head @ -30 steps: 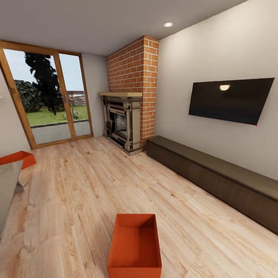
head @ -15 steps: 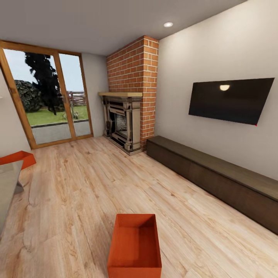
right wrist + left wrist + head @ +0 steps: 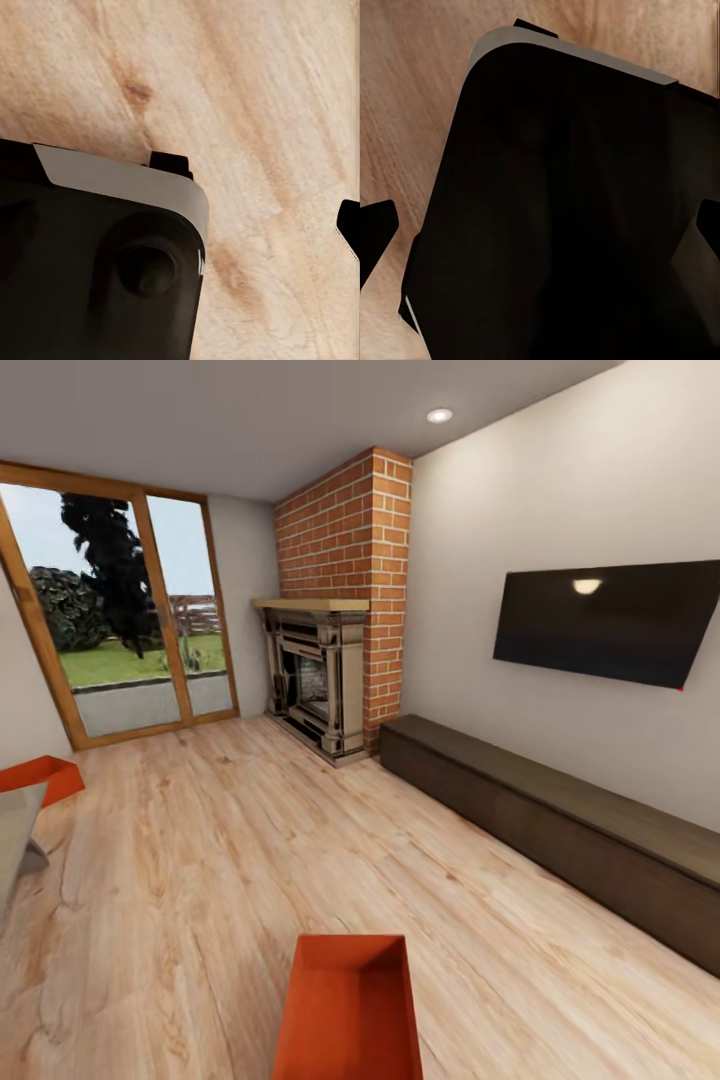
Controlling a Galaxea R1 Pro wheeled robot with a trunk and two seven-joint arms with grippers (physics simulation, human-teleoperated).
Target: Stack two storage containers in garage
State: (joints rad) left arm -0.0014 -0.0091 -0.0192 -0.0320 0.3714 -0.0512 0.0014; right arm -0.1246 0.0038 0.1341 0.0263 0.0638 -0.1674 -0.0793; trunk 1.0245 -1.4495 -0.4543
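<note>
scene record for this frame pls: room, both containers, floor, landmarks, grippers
room: living room, light wood plank floor
container 1: orange-red rectangular open-topped box on the planks, straight ahead and close, cut by the head view's lower edge
container 2: matching orange-red box at far left, partly hidden behind a pale grey object
landmarks: brick fireplace; long dark low cabinet; wall-mounted black screen; glass patio door
grippers: dark fingertip edges over planks in both wrist views; state cannot be told
task stage: both boxes not yet picked up
</note>
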